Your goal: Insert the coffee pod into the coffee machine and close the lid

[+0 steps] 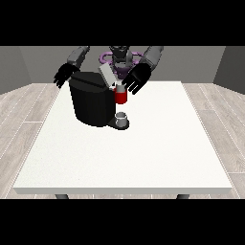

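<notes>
A black coffee machine (89, 102) stands on the white table (143, 153) at the back left. Its grey lid (107, 74) is tilted up and open. A red pod holder (120, 96) shows at the machine's front, above a small grey cup (122, 117) on the drip base. The hand at the view's right (135, 79) hovers just right of the lid and above the red part, fingers spread and straight. The hand at the view's left (63, 73) hangs behind the machine's top left corner, fingers relaxed. I cannot see a separate coffee pod.
The table's front and right parts stretch out white towards the camera. Wooden floor surrounds the table. The robot's torso (119, 58) stands behind the machine.
</notes>
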{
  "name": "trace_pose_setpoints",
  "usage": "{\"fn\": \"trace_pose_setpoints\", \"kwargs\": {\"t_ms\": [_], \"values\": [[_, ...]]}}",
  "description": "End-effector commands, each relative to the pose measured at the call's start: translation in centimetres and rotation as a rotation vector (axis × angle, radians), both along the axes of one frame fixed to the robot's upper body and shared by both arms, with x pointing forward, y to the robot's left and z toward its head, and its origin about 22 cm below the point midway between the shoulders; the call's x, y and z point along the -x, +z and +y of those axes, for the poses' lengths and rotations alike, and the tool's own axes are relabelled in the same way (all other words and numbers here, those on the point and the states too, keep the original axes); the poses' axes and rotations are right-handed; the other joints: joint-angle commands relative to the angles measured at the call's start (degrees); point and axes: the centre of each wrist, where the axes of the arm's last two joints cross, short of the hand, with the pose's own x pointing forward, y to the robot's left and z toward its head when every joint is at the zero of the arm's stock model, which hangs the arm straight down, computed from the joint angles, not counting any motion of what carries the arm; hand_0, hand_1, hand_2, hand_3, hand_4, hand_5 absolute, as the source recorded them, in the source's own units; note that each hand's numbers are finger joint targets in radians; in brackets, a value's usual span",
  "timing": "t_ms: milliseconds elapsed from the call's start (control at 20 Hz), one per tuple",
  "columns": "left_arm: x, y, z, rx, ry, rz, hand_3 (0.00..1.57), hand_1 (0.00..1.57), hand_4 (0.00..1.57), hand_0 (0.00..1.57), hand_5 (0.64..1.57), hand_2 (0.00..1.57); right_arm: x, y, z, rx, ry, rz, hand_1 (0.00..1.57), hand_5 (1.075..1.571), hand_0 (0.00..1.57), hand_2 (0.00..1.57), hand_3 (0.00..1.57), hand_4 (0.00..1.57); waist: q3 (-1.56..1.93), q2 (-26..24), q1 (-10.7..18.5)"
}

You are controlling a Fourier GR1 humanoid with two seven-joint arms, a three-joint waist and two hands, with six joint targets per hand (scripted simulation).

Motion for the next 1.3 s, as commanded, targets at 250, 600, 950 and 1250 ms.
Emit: {"fn": "trace_pose_setpoints", "kwargs": {"t_ms": [250,600,950,1250], "values": [[-0.2,-2.0,-1.4,0.001,-0.010,0.068,1.15,1.22,0.47,1.22,1.571,1.25,0.5,-0.8,0.1,0.009,-0.015,0.043,0.00,1.571,0.00,0.00,0.00,0.42,-0.03,-1.39,0.33],[-0.1,0.3,0.7,-0.032,-0.001,0.060,1.00,1.13,0.46,1.13,1.571,1.17,0.3,-0.1,-0.7,0.001,-0.015,0.046,0.00,1.571,0.00,0.00,0.00,0.36,-0.04,-0.94,-0.51],[0.0,0.0,0.3,-0.073,-0.011,0.017,0.96,1.06,0.37,1.06,1.571,1.12,0.9,-2.0,0.1,-0.024,-0.025,0.016,0.00,1.571,0.00,0.00,0.00,0.44,-0.02,-0.93,1.31],[0.0,-0.1,1.1,-0.068,-0.023,0.029,0.86,0.91,0.36,0.91,1.571,1.02,0.9,-1.2,0.4,-0.014,-0.027,0.011,0.00,1.571,0.00,0.00,0.00,0.46,-0.03,-0.29,0.06]]}}
